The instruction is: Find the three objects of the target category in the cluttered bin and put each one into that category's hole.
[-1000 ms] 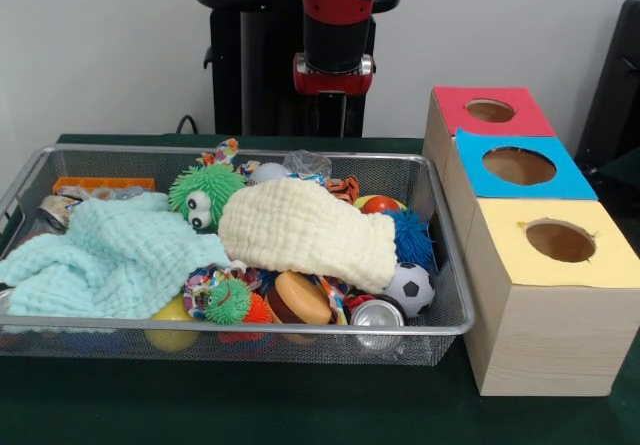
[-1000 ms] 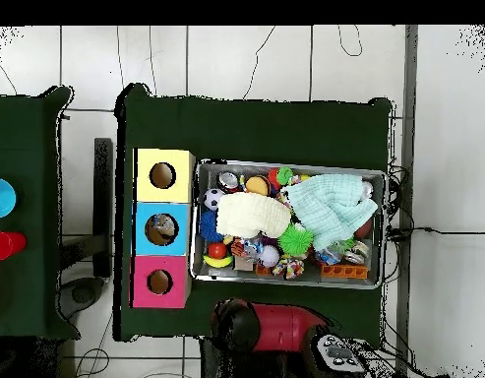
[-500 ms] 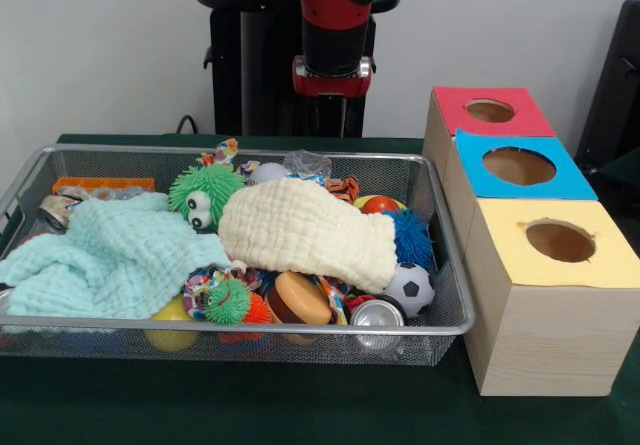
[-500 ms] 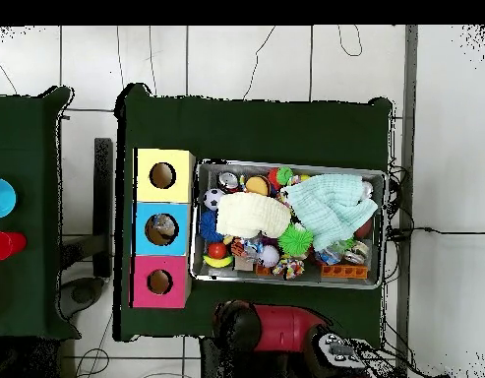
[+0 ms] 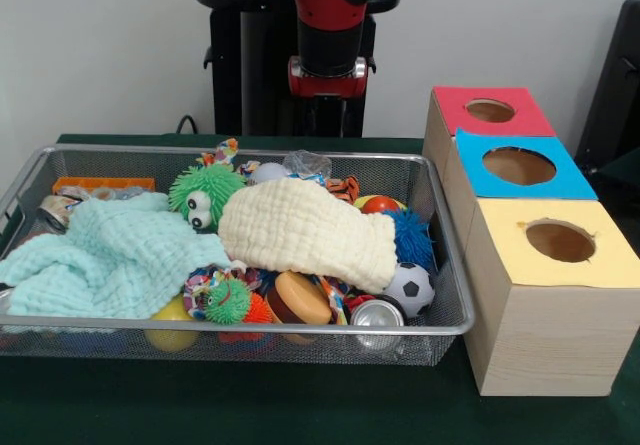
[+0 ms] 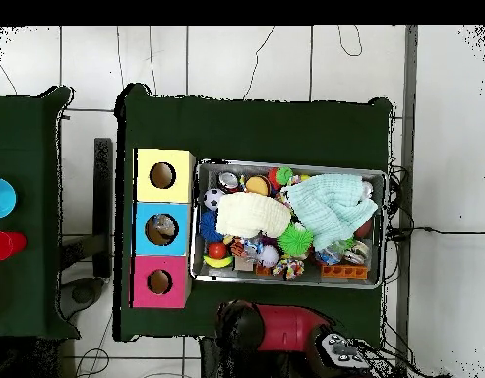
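Observation:
The wire mesh bin (image 5: 250,327) is full of toys and cloths; it also shows in the overhead view (image 6: 285,164). One see-through wrinkled plastic bottle (image 5: 306,163) lies at the bin's far side, behind the cream cloth (image 5: 305,230). Other bottles in the bin are hidden. The blue panel's hole (image 5: 518,165) is the middle one of three; in the overhead view this hole (image 6: 161,228) shows something pale inside. My gripper (image 5: 325,115) hangs under the red wrist behind the bin's far rim, dark against the black pedestal.
A mint cloth (image 5: 110,255) covers the bin's left half. A green spiky ball (image 5: 203,191), a soccer ball (image 5: 409,287), a silver can (image 5: 377,314), and a blue spiky ball (image 5: 408,237) lie around. The red hole (image 5: 490,110) and the yellow hole (image 5: 560,240) flank the blue one.
The arm's wrist has shifted slightly to the left in the front view. Nothing in the bin has moved.

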